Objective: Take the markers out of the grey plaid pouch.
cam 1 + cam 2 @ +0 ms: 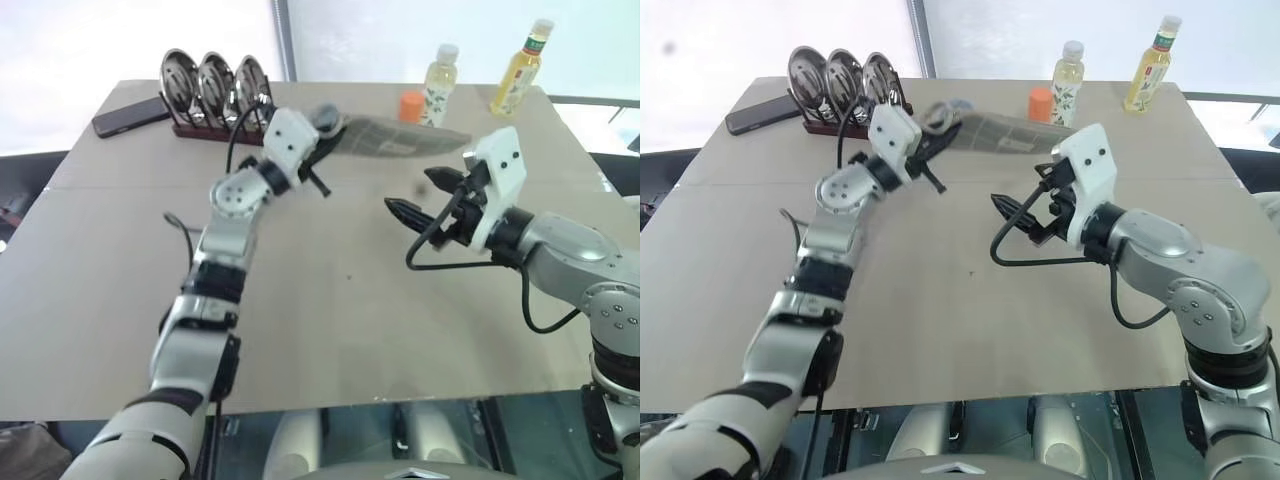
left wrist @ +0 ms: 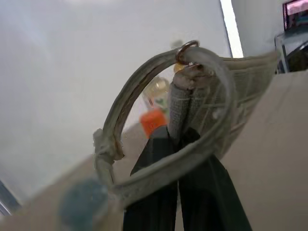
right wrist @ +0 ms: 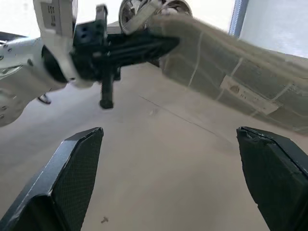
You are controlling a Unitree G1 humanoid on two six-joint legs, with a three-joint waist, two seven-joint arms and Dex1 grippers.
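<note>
A robot's left gripper [image 1: 322, 150] clamps one end of the grey plaid pouch [image 1: 395, 136], lifting it clear of the table [image 1: 330, 300] in front of a rack of metal dishes [image 1: 215, 90]. From those clenched fingers the pouch runs lengthwise toward the robot's right, roughly level, its free end hanging in the air near an orange-capped container [image 1: 411, 104] and two bottles [image 1: 440, 82] at the far edge.

To the right, the right gripper [image 1: 425, 200] is spread wide and grasping nothing, its fingers pointing toward the pouch from the near side. The pouch's free end lies just beyond and above those open fingers, so this arm looks the nearer one for reaching into it or taking the loose end; the pouch's long axis runs across the line of its fingers.

No markers can be made out in any view; presumably they are inside the fabric.

The left wrist view adds the small metal ring [image 2: 185, 50] and a looped strap [image 2: 125, 106] at the pinched end. The right wrist view shows the pouch's underside with a pale label [image 3: 250, 98].
</note>
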